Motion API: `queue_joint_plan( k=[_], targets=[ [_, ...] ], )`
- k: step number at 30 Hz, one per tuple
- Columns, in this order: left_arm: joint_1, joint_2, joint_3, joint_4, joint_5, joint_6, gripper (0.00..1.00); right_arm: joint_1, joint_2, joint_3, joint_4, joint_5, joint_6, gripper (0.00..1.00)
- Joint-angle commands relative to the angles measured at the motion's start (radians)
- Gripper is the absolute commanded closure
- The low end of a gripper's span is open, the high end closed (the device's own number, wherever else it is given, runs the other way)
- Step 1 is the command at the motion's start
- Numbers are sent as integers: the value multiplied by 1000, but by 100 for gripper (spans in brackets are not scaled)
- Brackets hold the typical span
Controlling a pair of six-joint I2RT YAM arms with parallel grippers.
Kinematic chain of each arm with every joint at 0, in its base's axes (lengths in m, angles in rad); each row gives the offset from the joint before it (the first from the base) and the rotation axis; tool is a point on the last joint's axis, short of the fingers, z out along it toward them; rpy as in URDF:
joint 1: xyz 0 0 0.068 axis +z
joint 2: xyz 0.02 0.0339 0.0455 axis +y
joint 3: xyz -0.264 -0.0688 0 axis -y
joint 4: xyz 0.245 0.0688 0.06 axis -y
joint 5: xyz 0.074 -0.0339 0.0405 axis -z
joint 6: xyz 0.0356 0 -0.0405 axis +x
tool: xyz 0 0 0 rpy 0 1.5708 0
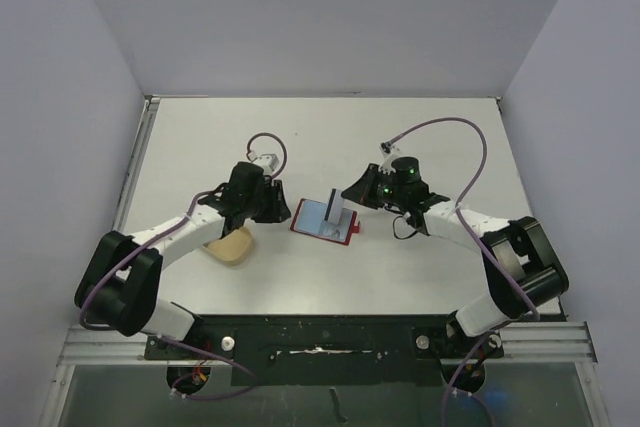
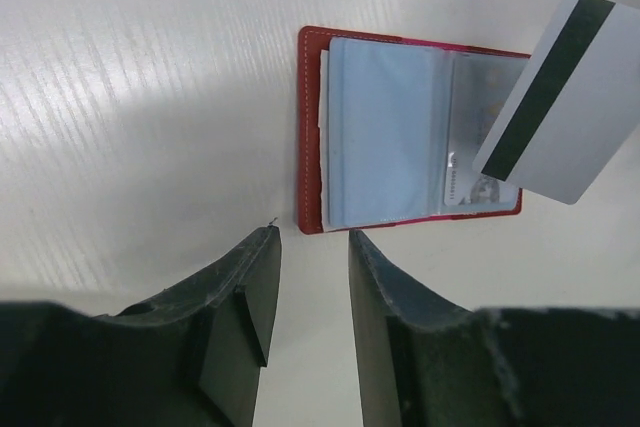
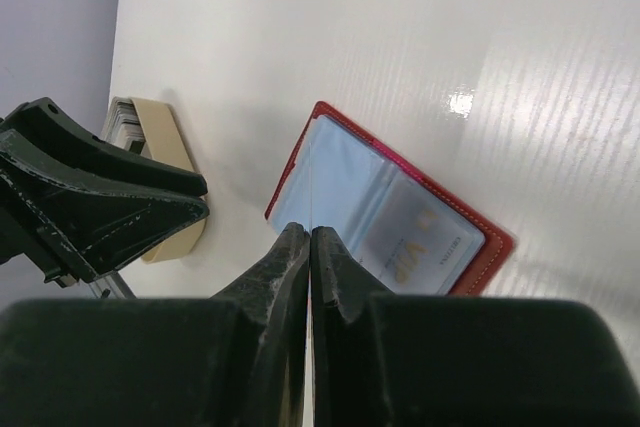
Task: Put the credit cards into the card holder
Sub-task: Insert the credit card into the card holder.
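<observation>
Locate the dish (image 1: 232, 247) left of centre in the top view. Note spare cards (image 3: 122, 119) stacked in it, at the left edge of the right wrist view. Count those as still to load.

Read the left gripper (image 2: 312, 242) as released and empty, at the bottom of its own view, just short of the wallet (image 2: 308, 127). Find the wallet lying open and flat at centre frame, clear sleeves up.

Count one stored card (image 3: 420, 247) as done, in the sleeve at the wallet's right in the left wrist view.

Read the right gripper (image 3: 310, 237) as clenched on a held card (image 2: 560, 97), over the wallet's right half and not yet in a sleeve. Treat contact with the wallet as undeterminable.

Judge progress as partial.

Note a black stripe across the held card, with no text. Read the gold lettering on the stored card as possibly "VIP". Treat the smaller print as illegible.
</observation>
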State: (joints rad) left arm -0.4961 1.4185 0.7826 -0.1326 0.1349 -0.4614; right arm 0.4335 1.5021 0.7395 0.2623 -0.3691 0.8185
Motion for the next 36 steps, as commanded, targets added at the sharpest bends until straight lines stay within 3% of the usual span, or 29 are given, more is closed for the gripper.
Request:
queue_joint_plan(
  k=[1, 11, 21, 27, 36],
  targets=[
    [10, 65, 44, 116, 0, -18, 69, -23, 43, 50, 83, 0, 23, 100],
    [14, 179, 46, 164, 99, -26, 74, -61, 104, 9, 189, -60, 57, 100],
    [5, 180, -18, 166, 123, -55, 83, -65, 148, 6, 201, -70, 64, 100],
    [-19, 195, -40, 184, 140, -77, 85, -72, 156, -5, 177, -64, 43, 100],
    [-53, 214, -52, 196, 141, -97, 85, -86, 199, -43, 274, -111, 80, 100]
  ],
)
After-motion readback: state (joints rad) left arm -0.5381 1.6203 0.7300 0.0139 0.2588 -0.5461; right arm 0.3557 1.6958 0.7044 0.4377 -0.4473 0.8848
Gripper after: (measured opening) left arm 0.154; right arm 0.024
